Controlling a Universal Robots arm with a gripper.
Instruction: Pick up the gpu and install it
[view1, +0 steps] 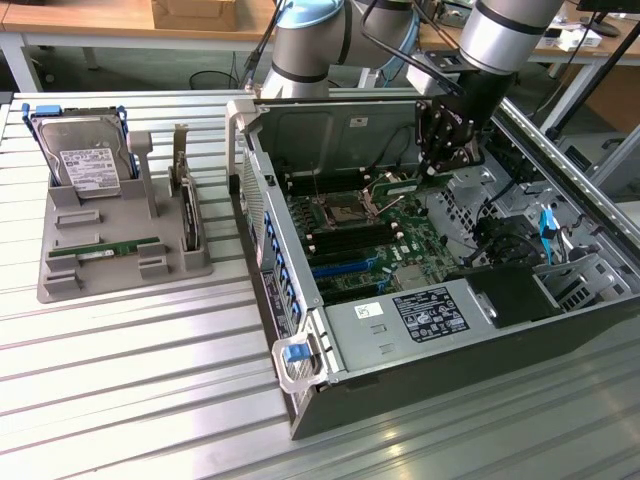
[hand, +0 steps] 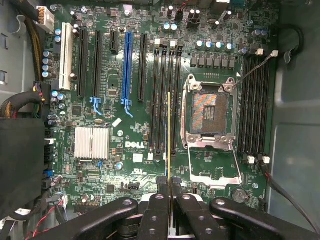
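Exterior view: I see the black two-finger gripper on the silver arm, lowered into the open dark grey computer case above the green motherboard. A long, thin green circuit-board stick, a memory module, projects from the gripper toward the exterior view's left, lying near the far row of slots. On the ribbed metal table, well apart from the case on the exterior view's left, I see a grey plastic holder tray. It carries a silver hard drive with a white label standing upright, a second green stick lying flat in a groove, and a dark card with a metal bracket standing on edge.

Wrist view: I see the fingers drawn close together, clamped on the memory module. The stick is seen edge-on as a thin yellowish line. It sits over the black memory slots, just beside the open silver processor socket.
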